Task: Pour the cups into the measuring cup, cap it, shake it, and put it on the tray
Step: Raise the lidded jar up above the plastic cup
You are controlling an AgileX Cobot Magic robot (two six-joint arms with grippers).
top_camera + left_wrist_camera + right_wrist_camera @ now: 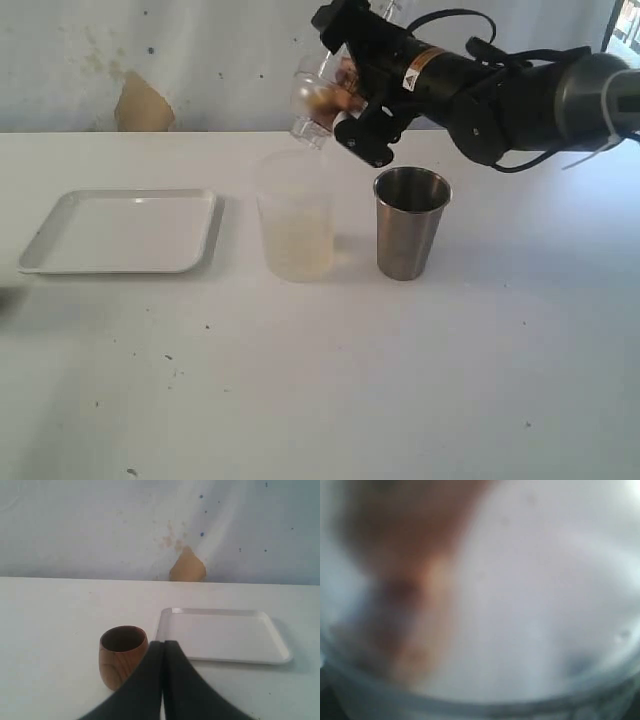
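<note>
Pouring is seemingly under way: my right pincer [335, 100] is grasping a plastic cup [305, 95] above the measuring cup [295, 225]. Shaking and traying are waiting.

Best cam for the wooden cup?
Left wrist view: wooden cup upright, mouth visible, partly behind the left gripper. Exterior view misses it; right wrist view is just blur.

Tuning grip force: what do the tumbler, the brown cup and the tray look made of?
Tumbler: metal, likely brushed steel; dull grey sheen, brighter rim.
Brown cup: looks like wood; warm matte brown, darker inside, grain only faint.
Tray: probably plastic; smooth white, soft gloss, rounded corners and raised rim.
</note>
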